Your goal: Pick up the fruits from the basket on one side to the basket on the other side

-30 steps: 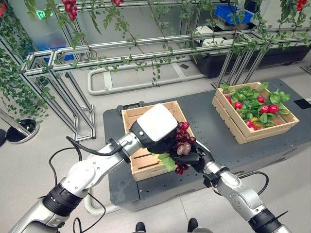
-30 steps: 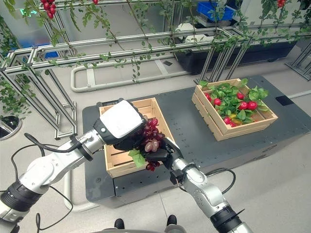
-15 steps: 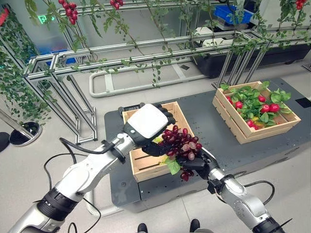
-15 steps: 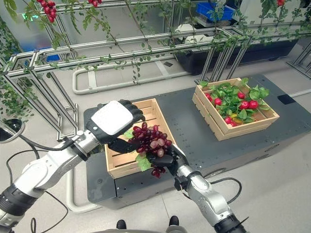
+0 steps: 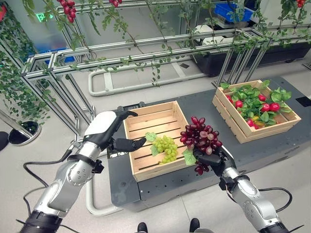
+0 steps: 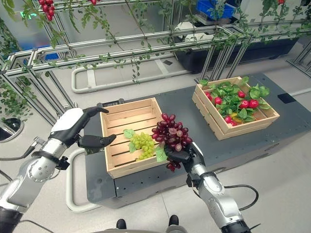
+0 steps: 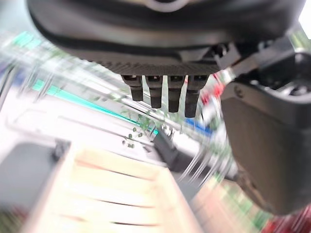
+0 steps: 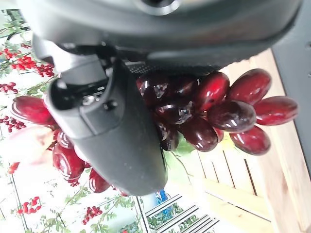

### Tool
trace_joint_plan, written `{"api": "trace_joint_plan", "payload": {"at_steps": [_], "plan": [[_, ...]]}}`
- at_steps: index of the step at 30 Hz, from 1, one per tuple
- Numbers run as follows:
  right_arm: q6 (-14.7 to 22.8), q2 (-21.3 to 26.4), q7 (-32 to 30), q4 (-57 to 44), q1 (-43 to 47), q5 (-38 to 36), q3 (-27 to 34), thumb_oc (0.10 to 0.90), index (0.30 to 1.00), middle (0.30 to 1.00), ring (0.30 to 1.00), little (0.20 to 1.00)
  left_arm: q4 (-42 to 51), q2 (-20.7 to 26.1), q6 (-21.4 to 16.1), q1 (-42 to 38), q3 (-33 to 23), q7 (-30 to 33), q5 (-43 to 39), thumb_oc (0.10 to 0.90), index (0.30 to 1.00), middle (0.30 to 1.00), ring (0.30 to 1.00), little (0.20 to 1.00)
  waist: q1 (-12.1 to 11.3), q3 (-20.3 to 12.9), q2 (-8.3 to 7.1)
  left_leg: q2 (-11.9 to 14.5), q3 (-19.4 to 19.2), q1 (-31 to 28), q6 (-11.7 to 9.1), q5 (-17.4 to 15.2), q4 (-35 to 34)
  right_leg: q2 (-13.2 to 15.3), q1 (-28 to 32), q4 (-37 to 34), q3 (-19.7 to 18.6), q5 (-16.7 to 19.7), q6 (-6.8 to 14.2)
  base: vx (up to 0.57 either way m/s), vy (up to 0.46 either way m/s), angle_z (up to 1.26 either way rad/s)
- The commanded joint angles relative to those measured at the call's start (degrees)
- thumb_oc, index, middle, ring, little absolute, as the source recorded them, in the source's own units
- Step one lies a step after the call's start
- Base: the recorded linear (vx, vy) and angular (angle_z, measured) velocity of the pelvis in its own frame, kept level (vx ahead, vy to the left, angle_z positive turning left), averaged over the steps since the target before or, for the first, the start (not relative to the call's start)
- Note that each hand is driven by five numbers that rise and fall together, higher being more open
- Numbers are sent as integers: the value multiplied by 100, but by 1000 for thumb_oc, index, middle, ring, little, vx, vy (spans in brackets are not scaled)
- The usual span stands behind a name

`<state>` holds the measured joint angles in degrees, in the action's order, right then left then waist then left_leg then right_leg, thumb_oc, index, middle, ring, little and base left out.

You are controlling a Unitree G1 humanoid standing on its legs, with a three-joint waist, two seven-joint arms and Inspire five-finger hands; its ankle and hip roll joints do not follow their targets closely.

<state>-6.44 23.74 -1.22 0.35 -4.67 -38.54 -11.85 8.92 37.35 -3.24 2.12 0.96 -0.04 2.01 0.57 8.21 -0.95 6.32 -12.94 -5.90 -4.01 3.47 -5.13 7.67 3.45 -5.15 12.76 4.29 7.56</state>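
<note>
In the middle of the frame we see a slatted wooden crate (image 5: 146, 167) on a dark tabletop (image 5: 204, 114), and a second crate (image 5: 233, 121) at the upper right of that surface, filled with green leaves and red fruits (image 5: 273, 108). A bunch of green grapes (image 5: 165, 148) with a leaf lies inside the middle crate, toward its right half, long axis running diagonally from upper right to lower left. Just right of that crate's right wall, our right robot hand (image 5: 212, 159) is closed around a bunch of dark red grapes (image 5: 200, 138); the bunch stands up above the hand, with a few berries and a green leaf hanging below it, overlapping the crate's right rim. The right wrist view shows thumb and fingers wrapped around the red berries (image 8: 214, 107). Our left robot hand (image 5: 109, 131) hovers at the crate's left edge, fingers loosely spread and holding nothing. Behind the tabletop, an aluminium frame (image 5: 121, 53) draped with vines (image 5: 14, 82) crosses the upper frame above a pale grey floor (image 5: 29, 165).
</note>
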Motion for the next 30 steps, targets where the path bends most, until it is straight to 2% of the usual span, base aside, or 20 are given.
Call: {"api": "trace_joint_plan", "payload": {"at_steps": [1,3,5,11,13,14,15,16,17,18,19,21,24,26,30], "plan": [[1125,-191,114,-539,580,288,380,400,300,300,300,300,106,-251,-734,-642,-152,-32,-1565,800,900,900,900,900,24,-437,-21,31,100,-136,-64,-522,13,159,101,15,-66,-230,228,-8,-118,-1],[1161,-216,148,-549,600,360,338,400,300,300,300,300,190,-702,-786,-605,62,-120,-2307,800,900,900,900,900,30,-422,-43,77,100,-115,-81,-509,13,82,68,15,-108,-244,178,-15,-137,-4],[1190,-172,206,-542,670,309,295,400,300,300,300,300,232,-945,-905,-625,294,-104,-2836,800,900,900,900,900,44,-406,-75,123,103,-93,-102,-485,13,-19,37,15,-170,-262,122,-18,-132,-13],[1191,-68,288,-551,870,88,185,400,300,300,300,300,193,-1174,-1034,-739,686,-100,-3355,800,900,900,900,900,10,-337,-198,229,63,-110,-144,-381,13,-252,9,15,-315,-317,-16,-20,-132,-15],[1168,-7,341,-576,931,-114,133,400,300,300,300,300,212,-1224,-1042,-785,767,36,-3394,800,900,900,900,900,-54,-264,-276,256,166,26,-181,-378,324,-286,57,15,-382,-299,-72,-19,-67,-20],[1142,24,482,-589,970,-216,90,400,300,300,300,300,153,-1276,-1066,-790,774,55,-3483,800,900,900,900,900,-120,-212,-335,197,378,160,-164,-476,639,-277,94,15,-451,-283,-105,-16,-3,-16],[1140,25,487,-590,972,-224,89,400,300,300,300,300,150,-1278,-1068,-791,775,53,-3484,800,900,900,900,900,-123,-209,-337,194,389,170,-163,-487,662,-276,97,15,-453,-283,-105,-12,59,-34],[1126,59,639,-594,994,-355,37,400,300,300,300,300,145,-1317,-1091,-755,746,145,-3431,800,900,900,900,900,-209,-181,-364,29,805,254,-98,-630,873,-254,142,15,-584,-280,-109,1,71,-35],[1140,63,652,-590,1001,-391,27,400,300,300,300,300,147,-1317,-1076,-750,742,153,-3431,800,900,900,900,900,-223,-172,-365,7,863,254,-86,-647,883,-251,157,15,-605,-281,-109,11,189,-47],[1048,58,716,-645,1060,-481,-36,400,300,300,300,300,126,-1331,-1113,-696,691,229,-3389,800,900,900,900,900,-315,-169,-336,-186,1355,195,-10,-693,764,-249,205,15,-789,-286,-101,16,232,-50],[971,36,773,-688,1084,-538,-60,400,300,300,300,300,123,-1356,-1150,-651,646,245,-3319,800,900,900,900,900,-348,-200,-308,-288,1571,162,29,-688,651,-237,199,23,-883,-294,-86,18,334,-77],[932,11,833,-740,1061,-634,-68,400,300,300,300,300,155,-1355,-1186,-577,592,274,-3248,800,900,900,900,900,-341,-239,-244,-373,1596,106,56,-744,633,-180,176,75,-1003,-319,-40,-4,332,-85],[975,-132,824,-828,932,-606,-99,400,300,300,300,300,24,-1330,-1317,-569,620,217,-3090,800,900,900,900,900,-237,-278,-127,-453,1355,-68,112,-738,411,135,100,129,-907,-184,162,-63,430,-50],[1068,-177,918,-752,910,-600,-63,400,300,300,300,300,-27,-1274,-1339,-563,608,130,-3064,800,900,900,900,900,-232,-276,-72,-652,1442,-133,237,-776,238,361,-86,193,-934,-14,366,-110,391,-26],[1097,-254,890,-670,1037,-725,-20,400,300,300,300,300,-106,-1253,-1324,-608,620,-60,-3007,800,900,900,900,900,-291,-258,-57,-941,1610,-119,407,-913,250,662,-437,265,-1010,340,516,-126,318,-11]]}}
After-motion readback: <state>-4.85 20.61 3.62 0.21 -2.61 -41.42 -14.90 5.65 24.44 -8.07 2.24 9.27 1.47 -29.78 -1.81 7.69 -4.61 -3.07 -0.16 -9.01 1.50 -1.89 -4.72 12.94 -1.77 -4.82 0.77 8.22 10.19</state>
